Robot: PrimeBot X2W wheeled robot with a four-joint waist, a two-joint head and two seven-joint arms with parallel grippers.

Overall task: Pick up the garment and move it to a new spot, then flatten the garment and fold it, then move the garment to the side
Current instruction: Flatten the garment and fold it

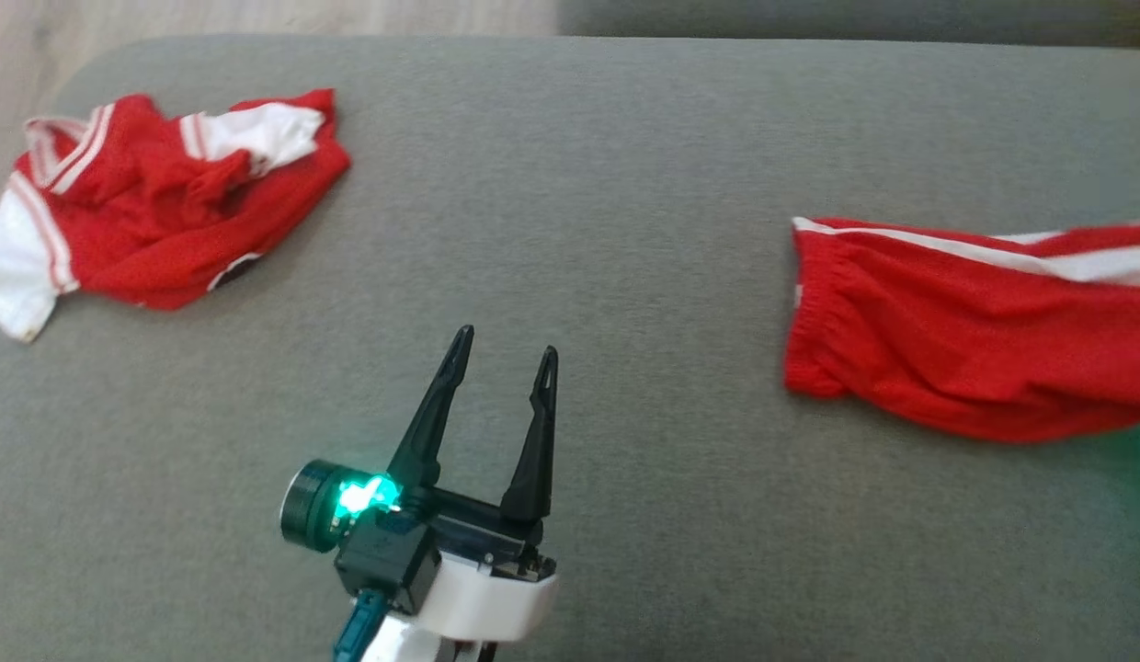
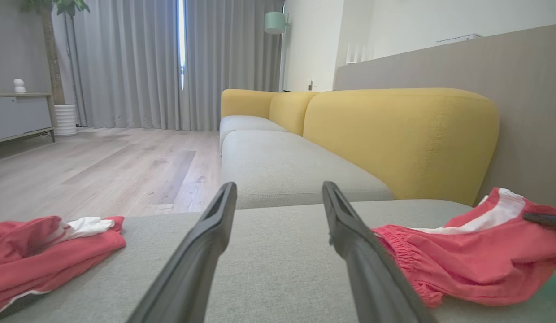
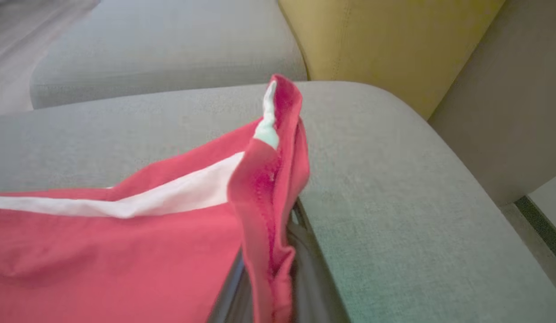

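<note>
The grey cushion (image 1: 625,165) is covered at its right by the red shorts (image 1: 956,349) and at its left by a crumpled jersey (image 1: 156,211). The shorts' edge is pinched by the right gripper (image 3: 290,229); the left gripper (image 1: 507,344) is held spread wide.

Shirt (image 1: 156,198) far left on seat cushion (image 1: 625,165); shorts (image 1: 956,331) far right, well apart; left gripper (image 1: 507,342) over cushion between them.

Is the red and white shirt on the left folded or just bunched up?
Bunched up: the shirt lies in a crumpled heap, with its red and white fabric creased and overlapping itself.
</note>
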